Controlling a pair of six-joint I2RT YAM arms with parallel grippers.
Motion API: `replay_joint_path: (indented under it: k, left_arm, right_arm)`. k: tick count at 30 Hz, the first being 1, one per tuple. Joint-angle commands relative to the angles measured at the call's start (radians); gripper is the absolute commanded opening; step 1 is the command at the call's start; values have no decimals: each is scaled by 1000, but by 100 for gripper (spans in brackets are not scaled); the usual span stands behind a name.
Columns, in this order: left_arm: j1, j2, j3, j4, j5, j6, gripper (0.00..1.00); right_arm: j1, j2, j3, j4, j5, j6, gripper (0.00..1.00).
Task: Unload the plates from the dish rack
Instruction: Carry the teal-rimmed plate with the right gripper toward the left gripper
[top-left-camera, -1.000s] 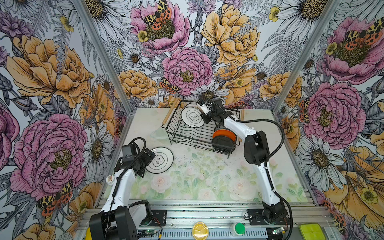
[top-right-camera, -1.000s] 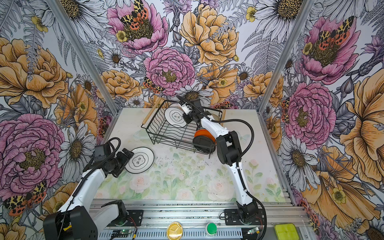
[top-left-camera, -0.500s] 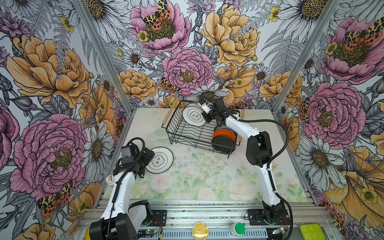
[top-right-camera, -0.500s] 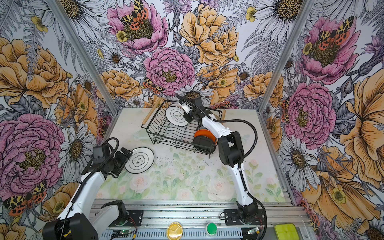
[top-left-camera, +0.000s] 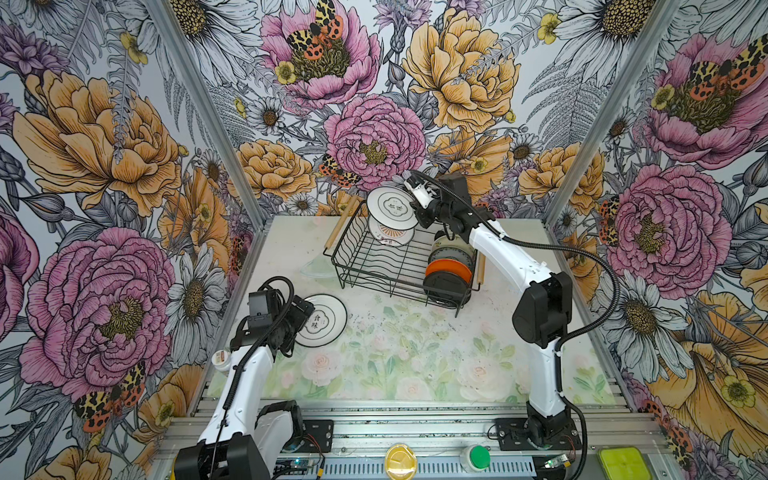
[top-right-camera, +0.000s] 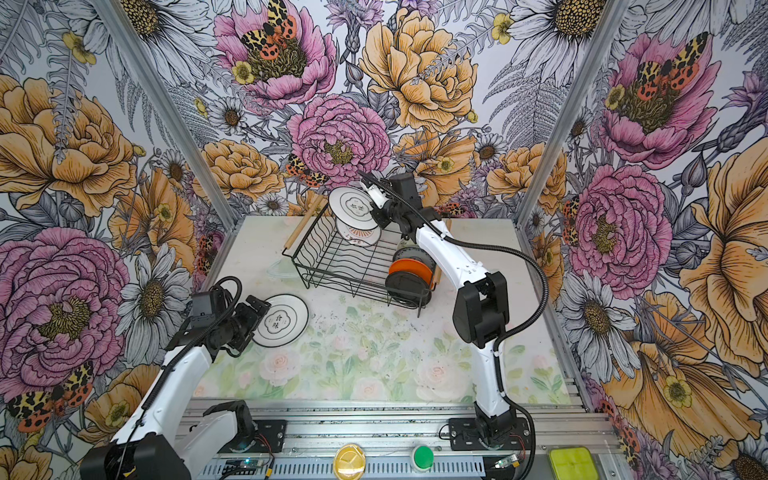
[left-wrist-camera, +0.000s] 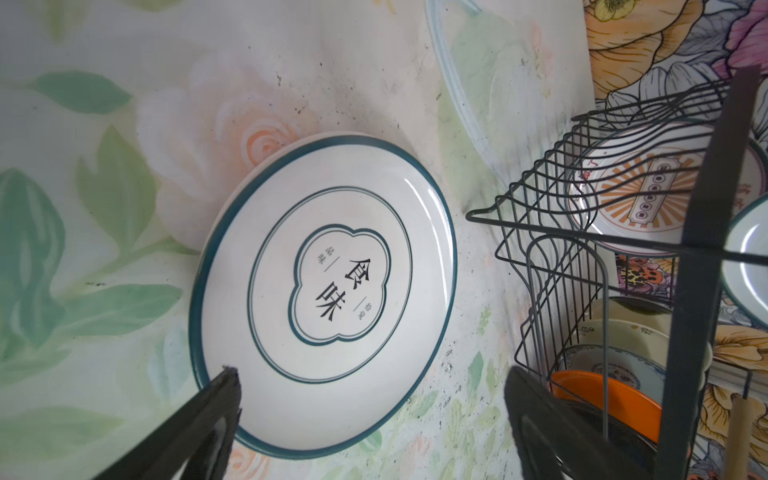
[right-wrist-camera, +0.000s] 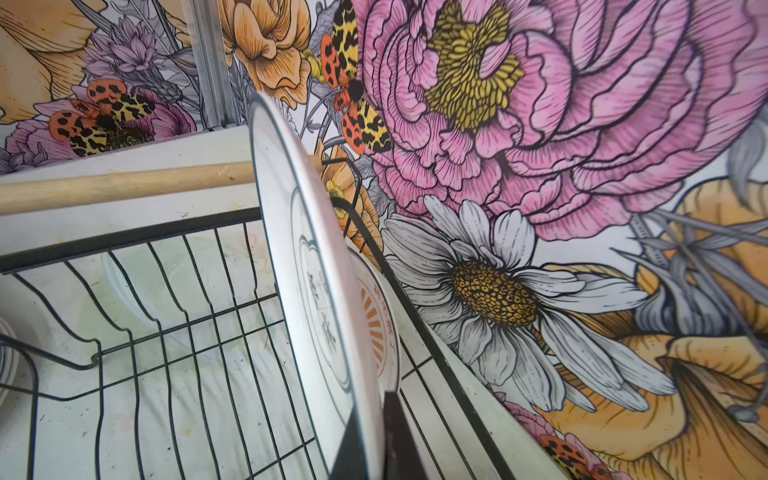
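The black wire dish rack (top-left-camera: 361, 266) (top-right-camera: 328, 259) stands at the back of the table. My right gripper (top-left-camera: 417, 211) (top-right-camera: 377, 211) (right-wrist-camera: 371, 415) is shut on the rim of a white plate with a dark rim (top-left-camera: 390, 207) (top-right-camera: 355, 206) (right-wrist-camera: 307, 266) and holds it upright above the rack's far end. Behind it a plate with an orange sunburst (top-left-camera: 390, 239) (right-wrist-camera: 376, 328) leans in the rack. An orange plate (top-left-camera: 449, 266), a black one and others stand at the rack's right end. Another white dark-rimmed plate (top-left-camera: 324, 320) (left-wrist-camera: 324, 291) lies flat on the table. My left gripper (top-left-camera: 300, 316) (left-wrist-camera: 372, 374) hangs open at its left edge.
A pale green patch is printed on the table left of the rack. The rack's wooden handles (top-left-camera: 338, 228) stick out at both ends. A small cup (top-left-camera: 220, 359) sits by the left arm. Flowered walls close in the back and sides.
My right gripper has raised the white plate up out of the rack. The left arm has barely moved.
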Motion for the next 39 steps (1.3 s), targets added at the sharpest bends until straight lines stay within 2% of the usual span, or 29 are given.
replay_joint_path:
  k: [1, 4, 9, 17, 24, 31, 36, 39]
  left_arm:
    - [-76, -10, 74, -34, -57, 66, 99]
    - [-152, 3, 110, -50, -85, 87, 99]
    - [-233, 27, 129, -51, -65, 107, 99]
    - [-315, -39, 92, -44, -73, 93, 99]
    - [-390, -127, 35, -20, -115, 64, 99]
    - [-461, -169, -45, 85, -120, 16, 99]
    - [-525, -186, -83, 158, -152, -8, 99]
    - [-555, -185, -107, 208, -150, -20, 99]
  right_arm:
    - [19, -130, -41, 49, 21, -3, 0]
    - [32, -234, -123, 70, 42, -1, 0]
    - [58, -436, -303, 92, 97, 7, 0]
    - [98, -834, -725, 147, 211, 112, 0]
    - [106, -1202, -1087, 133, 242, 338, 0]
    - [111, -1527, -1380, 72, 108, 613, 0]
    - [118, -1626, -1470, 29, 31, 780, 0]
    - [119, -1588, -1487, 8, -7, 924, 0]
